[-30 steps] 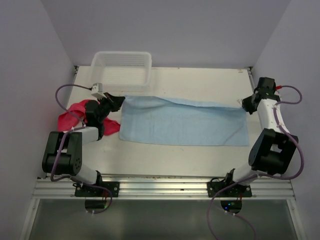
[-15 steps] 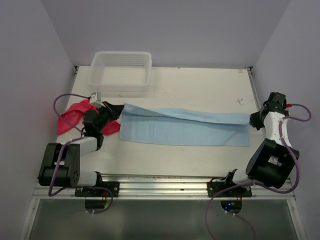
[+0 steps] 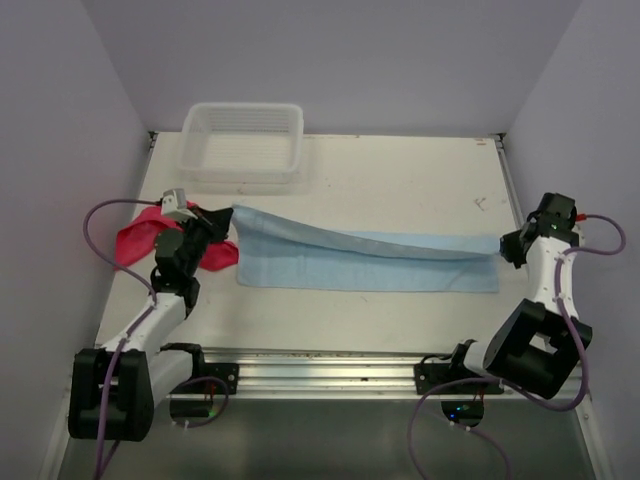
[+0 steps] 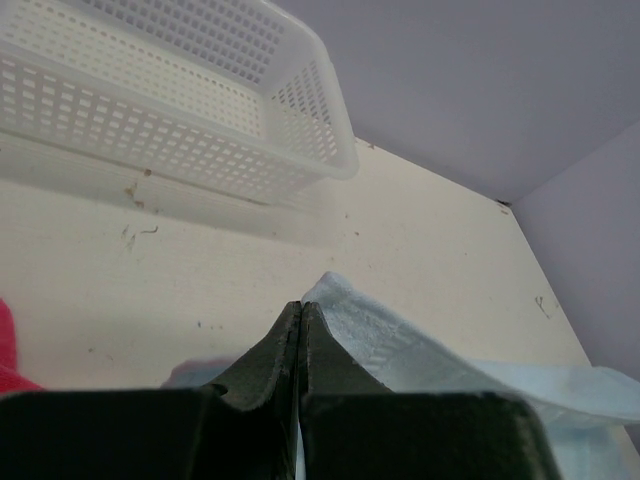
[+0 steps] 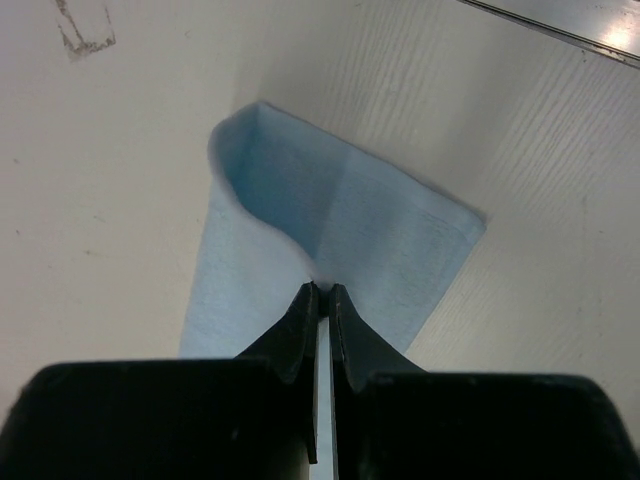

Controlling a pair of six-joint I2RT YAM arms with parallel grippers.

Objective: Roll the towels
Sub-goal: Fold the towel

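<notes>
The blue towel (image 3: 370, 268) lies stretched left to right across the middle of the bench (image 3: 400, 170). Its near long edge rests flat. Its far long edge is raised off the surface and drawn over the lower layer, forming a loose fold that runs the whole length and lies lowest toward the right end.

The left fingers (image 3: 218, 213) are pressed together on the far left corner. In the left wrist view the left fingers (image 4: 268, 352) meet with no gap, and the towel (image 4: 390, 345) rises from between the tips as a pale, lifted flap. The right fingers (image 3: 508, 247) pinch the far right corner in the same way. In the right wrist view the right fingers (image 5: 292, 330) are closed on a thin edge of cloth, beyond which the towel (image 5: 300, 215) curls over on its left side and lies doubled on the bench (image 5: 120, 150).

A red towel (image 3: 138, 238) sits crumpled at the left edge of the bench, partly under the left arm and just beside the blue towel's left end. Whether the two touch cannot be told.

A white perforated basket (image 3: 242, 140) stands at the far left of the bench, apart from the towels. A small dark mark (image 3: 480, 203) shows on the bench near the far right corner.
</notes>
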